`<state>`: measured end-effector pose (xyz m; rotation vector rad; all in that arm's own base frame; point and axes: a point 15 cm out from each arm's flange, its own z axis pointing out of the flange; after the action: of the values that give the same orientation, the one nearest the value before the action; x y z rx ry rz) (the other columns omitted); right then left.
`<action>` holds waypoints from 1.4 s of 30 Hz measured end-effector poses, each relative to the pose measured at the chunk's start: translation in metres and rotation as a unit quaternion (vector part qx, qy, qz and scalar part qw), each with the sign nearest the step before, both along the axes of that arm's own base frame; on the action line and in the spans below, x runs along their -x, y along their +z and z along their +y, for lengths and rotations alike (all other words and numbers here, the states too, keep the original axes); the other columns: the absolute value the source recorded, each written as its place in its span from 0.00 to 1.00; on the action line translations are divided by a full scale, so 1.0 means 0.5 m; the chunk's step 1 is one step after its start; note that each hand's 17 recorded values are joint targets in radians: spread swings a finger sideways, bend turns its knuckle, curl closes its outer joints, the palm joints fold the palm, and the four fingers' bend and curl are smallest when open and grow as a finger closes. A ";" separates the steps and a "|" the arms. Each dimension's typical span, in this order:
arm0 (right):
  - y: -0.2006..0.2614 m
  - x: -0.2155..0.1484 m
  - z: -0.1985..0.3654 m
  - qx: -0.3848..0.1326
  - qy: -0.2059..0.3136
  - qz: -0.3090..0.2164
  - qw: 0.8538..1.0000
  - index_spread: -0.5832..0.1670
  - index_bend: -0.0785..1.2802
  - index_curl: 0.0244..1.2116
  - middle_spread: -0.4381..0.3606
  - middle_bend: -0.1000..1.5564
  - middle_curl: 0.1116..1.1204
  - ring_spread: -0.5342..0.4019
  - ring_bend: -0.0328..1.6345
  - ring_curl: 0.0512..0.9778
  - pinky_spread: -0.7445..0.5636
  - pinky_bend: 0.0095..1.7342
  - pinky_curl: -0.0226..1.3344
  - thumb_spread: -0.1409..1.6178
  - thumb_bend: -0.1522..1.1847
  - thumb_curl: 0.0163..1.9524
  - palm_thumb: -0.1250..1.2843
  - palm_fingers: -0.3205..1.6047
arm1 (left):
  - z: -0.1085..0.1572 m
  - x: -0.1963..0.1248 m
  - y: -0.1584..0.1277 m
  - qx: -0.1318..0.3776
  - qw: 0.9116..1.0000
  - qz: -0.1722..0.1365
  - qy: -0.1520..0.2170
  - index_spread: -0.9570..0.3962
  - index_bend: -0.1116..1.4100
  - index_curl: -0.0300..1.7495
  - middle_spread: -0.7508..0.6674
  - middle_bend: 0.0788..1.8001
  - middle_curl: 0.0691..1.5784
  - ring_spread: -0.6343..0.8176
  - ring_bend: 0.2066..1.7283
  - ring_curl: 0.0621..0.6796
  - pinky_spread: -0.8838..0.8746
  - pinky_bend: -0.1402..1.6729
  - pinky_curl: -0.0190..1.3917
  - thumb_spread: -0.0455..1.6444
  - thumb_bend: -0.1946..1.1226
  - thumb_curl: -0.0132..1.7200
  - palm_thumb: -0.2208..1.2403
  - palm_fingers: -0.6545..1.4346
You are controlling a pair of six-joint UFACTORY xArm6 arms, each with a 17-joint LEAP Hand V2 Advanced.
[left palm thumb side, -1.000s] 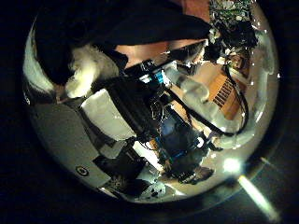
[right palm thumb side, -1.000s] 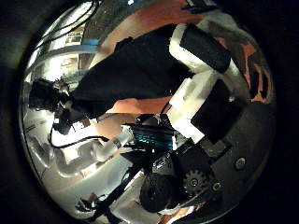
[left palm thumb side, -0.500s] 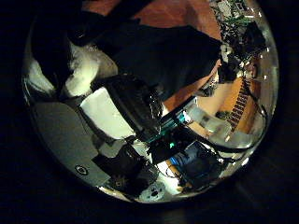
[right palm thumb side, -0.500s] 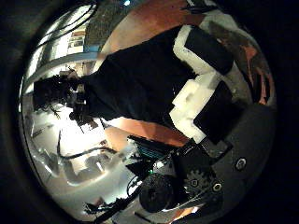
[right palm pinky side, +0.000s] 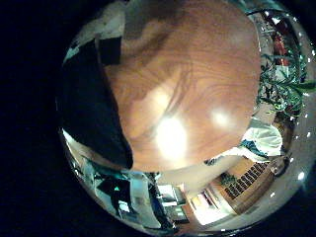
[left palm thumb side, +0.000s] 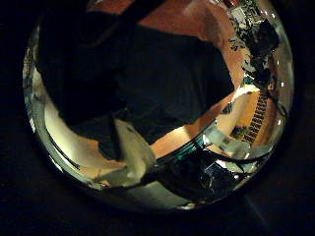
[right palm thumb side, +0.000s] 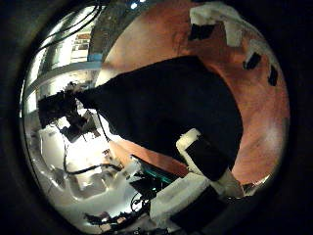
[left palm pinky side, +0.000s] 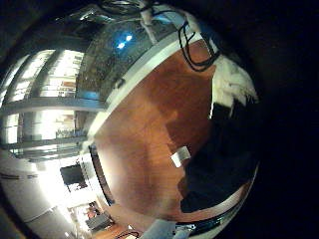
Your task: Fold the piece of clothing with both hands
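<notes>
The garment (right palm thumb side: pixel 171 103) is soft matt cloth – dull, with no shine. The table (right palm pinky side: pixel 188 79) is smooth wood – glossy, reflecting light.

Looks like a lab or workshop room: reddish wooden tabletop (right palm pinky side: pixel 188 79) ringed by large bright windows (left palm pinky side: pixel 45 85), a dark monitor (left palm pinky side: pixel 73 175) and cluttered equipment racks (right palm thumb side: pixel 68 122).

4 palm cams, no outside view. Both thumb-side views face down close on the dark garment (left palm thumb side: pixel 148 88), which fills the middle of each. Both little-finger-side views look out across the bare wooden table (right palm pinky side: pixel 197 79), garment only at the edge. All share garment + table.
</notes>
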<state>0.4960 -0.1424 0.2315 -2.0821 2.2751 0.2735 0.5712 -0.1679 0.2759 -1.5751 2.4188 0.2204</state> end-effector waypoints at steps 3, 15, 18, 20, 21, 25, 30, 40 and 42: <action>0.046 0.006 -0.018 0.011 0.000 -0.018 1.000 0.22 0.32 0.49 0.38 0.36 0.46 0.48 0.53 0.47 0.74 0.38 0.47 0.87 0.10 0.17 0.55 0.17 | 0.018 -0.005 0.035 0.007 1.000 -0.014 0.010 0.48 0.22 0.54 0.48 0.14 0.39 0.32 0.56 0.62 0.33 0.57 0.43 0.75 0.40 0.34 0.13 0.33; 0.091 0.168 -0.018 0.011 0.053 0.053 0.997 0.25 0.25 0.39 0.34 0.31 0.36 0.51 0.41 0.36 0.81 0.26 0.36 0.82 0.09 0.16 0.52 0.21 | 0.046 0.113 0.041 0.010 0.999 0.037 0.004 0.64 0.21 0.43 0.65 0.08 0.29 0.51 0.43 0.45 0.55 0.44 0.36 0.73 0.23 0.22 0.18 0.34; 0.056 0.193 -0.015 0.011 0.072 0.080 0.994 0.26 0.22 0.37 0.36 0.29 0.33 0.52 0.37 0.33 0.80 0.25 0.34 0.80 0.09 0.16 0.50 0.20 | 0.038 0.172 -0.006 0.013 0.998 0.065 -0.008 0.65 0.21 0.41 0.65 0.07 0.28 0.53 0.40 0.42 0.58 0.42 0.35 0.73 0.21 0.20 0.19 0.35; 0.032 0.210 -0.010 0.005 0.076 0.094 0.993 0.26 0.19 0.35 0.37 0.27 0.31 0.54 0.35 0.31 0.80 0.24 0.33 0.79 0.10 0.16 0.49 0.19 | 0.032 0.192 -0.028 0.019 0.998 0.064 -0.018 0.66 0.20 0.40 0.66 0.07 0.27 0.54 0.39 0.40 0.60 0.40 0.34 0.73 0.19 0.20 0.20 0.36; 0.022 0.217 -0.009 0.002 0.078 0.100 0.992 0.26 0.19 0.35 0.38 0.26 0.31 0.54 0.34 0.30 0.80 0.24 0.33 0.79 0.10 0.16 0.49 0.19 | 0.030 0.203 -0.042 0.023 0.997 0.065 -0.021 0.66 0.20 0.39 0.66 0.07 0.26 0.54 0.39 0.40 0.60 0.39 0.34 0.73 0.19 0.19 0.20 0.36; -0.025 0.243 0.004 -0.002 0.090 0.120 0.989 0.27 0.18 0.31 0.39 0.24 0.29 0.57 0.31 0.28 0.80 0.23 0.31 0.76 0.09 0.16 0.48 0.19 | 0.040 0.250 -0.092 0.027 0.996 0.080 -0.034 0.67 0.20 0.37 0.65 0.07 0.25 0.55 0.37 0.37 0.62 0.37 0.32 0.72 0.16 0.19 0.23 0.37; -0.073 0.263 0.014 0.023 0.115 0.133 0.984 0.27 0.17 0.28 0.41 0.22 0.27 0.59 0.29 0.26 0.80 0.22 0.30 0.75 0.10 0.16 0.47 0.20 | 0.064 0.307 -0.156 0.020 0.992 0.119 -0.048 0.67 0.19 0.34 0.65 0.07 0.24 0.57 0.35 0.35 0.65 0.35 0.31 0.68 0.14 0.19 0.28 0.37; -0.120 0.253 0.043 0.036 0.135 0.115 0.984 0.27 0.18 0.26 0.41 0.20 0.25 0.59 0.27 0.24 0.80 0.20 0.27 0.73 0.10 0.16 0.49 0.23 | 0.095 0.344 -0.228 0.010 0.991 0.133 -0.034 0.61 0.33 0.35 0.58 0.08 0.24 0.56 0.27 0.27 0.65 0.26 0.26 0.64 0.18 0.21 0.46 0.46; -0.129 0.248 0.060 0.037 0.143 0.115 0.982 0.27 0.18 0.25 0.40 0.20 0.25 0.59 0.27 0.24 0.80 0.20 0.27 0.72 0.10 0.17 0.50 0.24 | 0.106 0.339 -0.227 0.003 0.992 0.127 -0.025 0.56 0.43 0.38 0.54 0.09 0.24 0.55 0.25 0.24 0.64 0.22 0.25 0.66 0.19 0.22 0.52 0.51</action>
<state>0.3717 -0.1126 0.1669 -2.5407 2.1199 0.4705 0.4018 -0.1149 0.1625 -1.5704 2.6478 0.4288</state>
